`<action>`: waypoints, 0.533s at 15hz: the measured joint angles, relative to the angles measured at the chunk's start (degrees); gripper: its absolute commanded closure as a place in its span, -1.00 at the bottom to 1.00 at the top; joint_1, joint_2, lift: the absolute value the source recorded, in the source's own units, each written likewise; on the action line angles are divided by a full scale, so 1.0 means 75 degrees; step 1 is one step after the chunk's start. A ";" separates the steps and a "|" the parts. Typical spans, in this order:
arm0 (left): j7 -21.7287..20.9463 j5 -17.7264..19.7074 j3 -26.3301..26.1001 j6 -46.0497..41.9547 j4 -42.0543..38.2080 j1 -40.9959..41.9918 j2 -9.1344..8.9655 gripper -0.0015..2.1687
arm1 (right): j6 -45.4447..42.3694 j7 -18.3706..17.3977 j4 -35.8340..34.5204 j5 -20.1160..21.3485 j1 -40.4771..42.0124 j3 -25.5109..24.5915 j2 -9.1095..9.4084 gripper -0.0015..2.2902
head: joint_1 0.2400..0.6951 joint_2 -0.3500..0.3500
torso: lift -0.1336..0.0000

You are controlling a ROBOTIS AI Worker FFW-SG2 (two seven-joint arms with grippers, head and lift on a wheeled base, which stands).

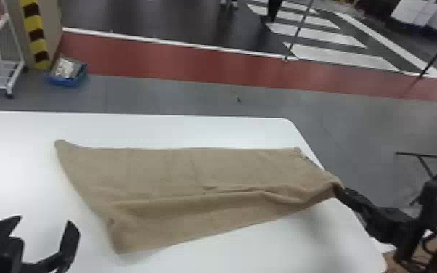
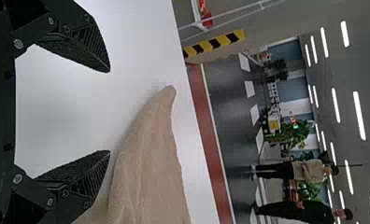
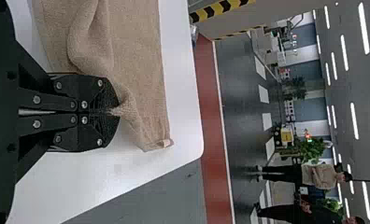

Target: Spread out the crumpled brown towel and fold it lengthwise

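The brown towel (image 1: 148,170) lies on the white desk (image 1: 11,145), its long axis running left to right across the front of the robot. It is mostly spread, though a loose ridge runs lengthwise through its nearer part towards the right end effector (image 1: 336,187). That end effector is closed on a pinch of cloth at the towel's right end, beside the desk's right edge, with the tagged corner (image 3: 163,143) lying free just beyond it.

The left end effector (image 1: 45,219) is open and empty, its fingers well parted. It is to the left of the towel's near-left corner (image 1: 120,248), apart from the cloth, so that corner lies to its right. The far-left corner (image 1: 61,143) lies farther forward, and the left end slants between the two. The left arm is clearly the nearer one for this end.

The step in hand looks like taking hold of both ends before the lengthwise fold. The next move probably calls for the left end effector to go right and close on the near-left corner, so the near long side can be carried forward evenly. The cloth should bend easily, but uneven pulling could skew the towel or trap the ridge inside the fold
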 measured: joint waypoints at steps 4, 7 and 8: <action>-0.0201 0.0368 -0.0528 -0.0008 -0.0001 0.0103 0.0061 -0.69 | -0.0009 0.0012 -0.0124 -0.0026 0.0155 -0.0028 0.0026 0.27 | 1.00 -1.00 | -0.87; -0.0146 0.0362 -0.0964 -0.0008 0.0687 -0.0452 -0.0008 -0.63 | 0.0000 0.0034 -0.0248 -0.0033 0.0231 -0.0018 0.0081 0.27 | 1.00 -1.00 | -0.87; -0.0112 0.0377 -0.1064 -0.0007 0.0922 -0.0647 -0.0038 -0.61 | -0.0004 0.0051 -0.0260 -0.0052 0.0268 -0.0026 0.0083 0.27 | 1.00 -1.00 | -0.87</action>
